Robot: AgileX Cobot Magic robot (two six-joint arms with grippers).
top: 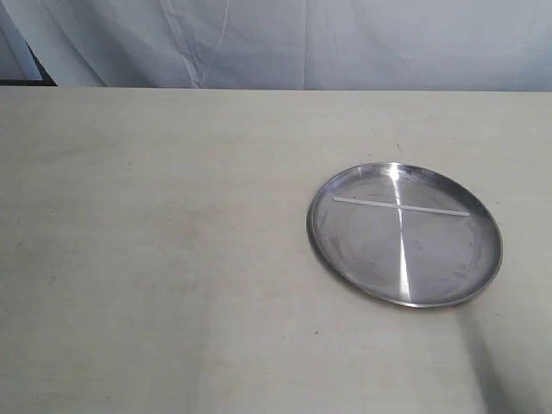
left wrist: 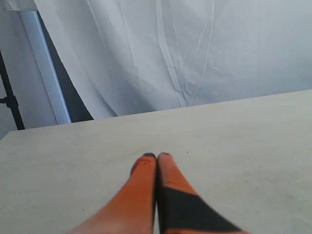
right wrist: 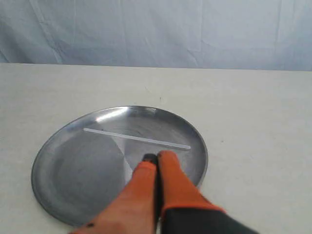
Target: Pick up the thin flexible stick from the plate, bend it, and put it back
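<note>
The left gripper (left wrist: 156, 157) has its orange fingers pressed together on nothing, with only pale bench (left wrist: 234, 131) ahead of its tips and neither task thing in its wrist view. The right gripper (right wrist: 157, 157) is likewise pressed together and empty, poised over the near part of the plate (right wrist: 68, 175). The thin flexible stick (right wrist: 136, 138) lies across the plate just ahead of the tips, crosswise to the way the fingers point (the brighter wedge fanning from the plate's middle is glare, not the stick). I judge the task to be at its very start, the pick-up not yet begun. The next move calls for the right gripper to spread its fingers, go forward and down over the stick, and pinch it without skidding it along the slick steel; so thin a strip will probably be hard to catch. The bench is matt, cream and lightly smudged, and a creased white cloth (top: 259, 43) hangs behind its far edge.
</note>
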